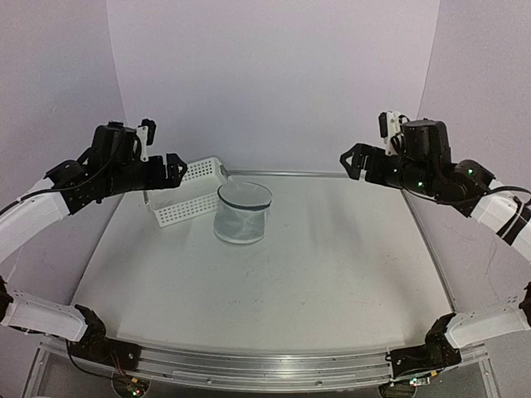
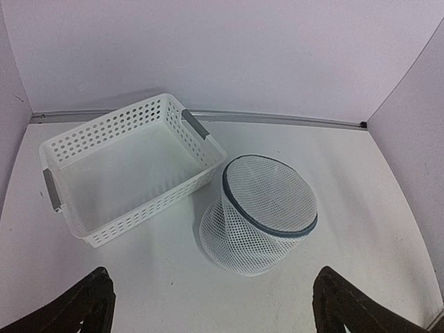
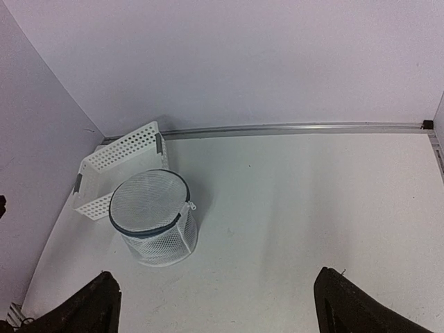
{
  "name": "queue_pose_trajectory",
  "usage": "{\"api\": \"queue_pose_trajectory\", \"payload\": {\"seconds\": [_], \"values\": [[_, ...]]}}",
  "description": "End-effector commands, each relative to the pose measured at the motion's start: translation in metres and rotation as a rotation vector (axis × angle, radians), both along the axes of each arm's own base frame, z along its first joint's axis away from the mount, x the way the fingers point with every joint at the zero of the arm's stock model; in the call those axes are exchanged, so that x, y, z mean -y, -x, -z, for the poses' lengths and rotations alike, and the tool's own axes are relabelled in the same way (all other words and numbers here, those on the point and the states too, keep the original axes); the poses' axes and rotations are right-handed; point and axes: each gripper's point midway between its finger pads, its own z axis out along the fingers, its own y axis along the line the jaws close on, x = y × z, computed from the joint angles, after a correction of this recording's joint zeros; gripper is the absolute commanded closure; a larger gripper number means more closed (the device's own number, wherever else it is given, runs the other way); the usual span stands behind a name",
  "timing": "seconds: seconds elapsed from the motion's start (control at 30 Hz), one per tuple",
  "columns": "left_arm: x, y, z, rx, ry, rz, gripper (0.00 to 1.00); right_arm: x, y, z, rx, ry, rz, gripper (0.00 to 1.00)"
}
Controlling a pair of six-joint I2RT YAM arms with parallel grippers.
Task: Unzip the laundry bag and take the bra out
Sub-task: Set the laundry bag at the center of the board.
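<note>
Top external view: laundry bag (image 1: pixel 242 213) stands upright on the white table (image 1: pixel 332 274), a little toward 12 o'clock from the table's centre. It is a cylinder of white see-through mesh with a thin dark rim around the top. What the mesh holds cannot be made out from any view.

White perforated basket (image 1: pixel 189 195) lies at 10 o'clock from the bag, just beside it. Whether its near corner touches the mesh, I cannot tell. The basket has grey handles on its short ends.

Left gripper (image 1: pixel 174 168) hangs above the table at 10 o'clock from the bag, over the basket's left end and well apart from the bag. Its jaws are spread wide with nothing between them.

Right gripper (image 1: pixel 353 162) hangs at 2 o'clock from the bag, also well apart. Its jaws are spread the same way and hold nothing.

Left wrist view: both dark fingers (image 2: pixel 87 305) show only at the bottom corners, far apart. The bag sits at 4 o'clock from the basket — its closed top faces the lens, tilted in this perspective.

Right wrist view: fingertips (image 3: pixel 94 305) are again at the lower corners, wide apart. The bag sits at 8 o'clock in the frame, in front of the basket. A small white zip pull (image 3: pixel 189 206) hangs at the dark rim on the bag's 3 o'clock side — the top panel lies flat within the rim.
</note>
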Motion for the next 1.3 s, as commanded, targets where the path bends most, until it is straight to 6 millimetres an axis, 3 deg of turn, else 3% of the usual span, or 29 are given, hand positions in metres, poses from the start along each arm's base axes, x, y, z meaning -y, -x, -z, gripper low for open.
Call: {"api": "queue_pose_trajectory", "payload": {"seconds": [0.0, 0.33, 0.53, 0.73, 1.0, 1.27], "values": [[-0.009, -0.007, -0.024, 0.056, -0.017, -0.06, 0.01, 0.003, -0.002, -0.027, 0.047, -0.033, 0.042, 0.02], [-0.015, -0.029, -0.014, 0.033, -0.079, -0.123, 0.0, 0.0, -0.006, -0.018, 0.041, 0.017, 0.036, 0.02], [-0.024, -0.048, -0.003, 0.011, -0.127, -0.153, 0.0, -0.028, -0.005, -0.002, 0.001, 0.032, -0.105, 0.02], [-0.047, -0.062, 0.016, -0.039, -0.128, -0.197, 0.01, -0.063, -0.014, 0.016, -0.074, -0.011, -0.207, 0.04], [-0.056, -0.062, 0.029, -0.074, -0.127, -0.196, 0.01, -0.105, -0.038, 0.042, -0.203, -0.088, -0.255, 0.06], [-0.049, -0.053, 0.039, -0.11, -0.085, -0.154, 0.0, -0.132, -0.074, 0.056, -0.236, -0.101, -0.221, 0.06]]}}
